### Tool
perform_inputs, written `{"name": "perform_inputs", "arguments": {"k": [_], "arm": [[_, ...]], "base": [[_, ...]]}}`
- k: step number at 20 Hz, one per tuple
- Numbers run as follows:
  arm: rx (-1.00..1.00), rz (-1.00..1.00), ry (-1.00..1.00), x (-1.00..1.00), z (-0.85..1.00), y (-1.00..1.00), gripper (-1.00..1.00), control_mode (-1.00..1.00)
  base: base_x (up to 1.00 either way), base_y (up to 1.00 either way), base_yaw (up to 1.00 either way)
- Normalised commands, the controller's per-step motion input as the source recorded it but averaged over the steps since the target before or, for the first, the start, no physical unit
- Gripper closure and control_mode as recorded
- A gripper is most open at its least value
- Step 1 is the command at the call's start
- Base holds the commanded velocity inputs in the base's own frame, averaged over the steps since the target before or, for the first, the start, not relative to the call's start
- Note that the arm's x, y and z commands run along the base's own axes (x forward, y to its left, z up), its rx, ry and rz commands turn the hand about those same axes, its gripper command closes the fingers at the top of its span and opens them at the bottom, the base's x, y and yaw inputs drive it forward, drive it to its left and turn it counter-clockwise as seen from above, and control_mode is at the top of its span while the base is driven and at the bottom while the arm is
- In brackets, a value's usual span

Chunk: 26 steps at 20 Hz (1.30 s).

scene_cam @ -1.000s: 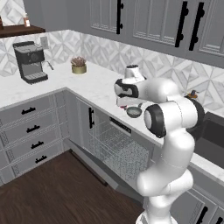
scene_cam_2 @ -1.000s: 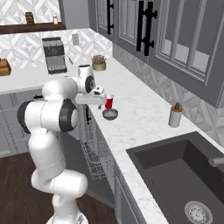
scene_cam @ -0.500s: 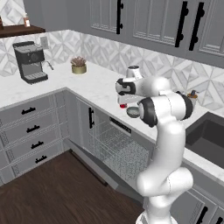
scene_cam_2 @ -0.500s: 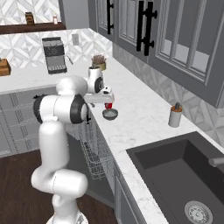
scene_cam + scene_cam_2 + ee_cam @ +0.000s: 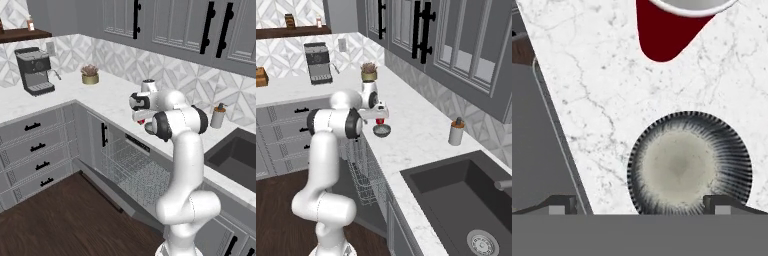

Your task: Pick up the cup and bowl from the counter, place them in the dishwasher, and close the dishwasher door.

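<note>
We hang our end effector right above the bowl, which sits on the white table between the 2 finger tips but nearer the right-hand one in the hand view; the red cup stands just beyond it, apart. The end effector is spread wide and holds nothing. The dishwasher stands open below the table edge.

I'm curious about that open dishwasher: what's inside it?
The dishwasher holds grey wire racks, with no dishes on the part that shows. The arm and the counter cover the rest.
</note>
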Motion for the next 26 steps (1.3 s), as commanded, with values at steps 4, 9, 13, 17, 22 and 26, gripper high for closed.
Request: {"name": "perform_inputs", "arguments": {"k": [4,9,13,17,22,26], "arm": [[0.0,0.04,0.08,0.17,-0.5,0.0,-1.0,-1.0],[-0.01,0.02,0.08,0.01,-0.4,0.0,-1.0,-1.0],[0.0,0.03,0.0,0.09,-0.21,-0.01,-1.0,-1.0],[0.0,0.02,0.04,0.01,-0.18,0.0,-1.0,-1.0],[0.0,0.03,0.0,0.04,-0.19,0.0,-1.0,-1.0],[0.0,0.06,0.0,0.15,-0.09,0.0,1.0,-1.0]], "base": [[0.0,0.0,0.0],[0.0,0.0,0.0],[0.0,0.0,0.0],[0.0,0.0,0.0],[0.0,0.0,0.0],[0.0,0.0,0.0]]}}
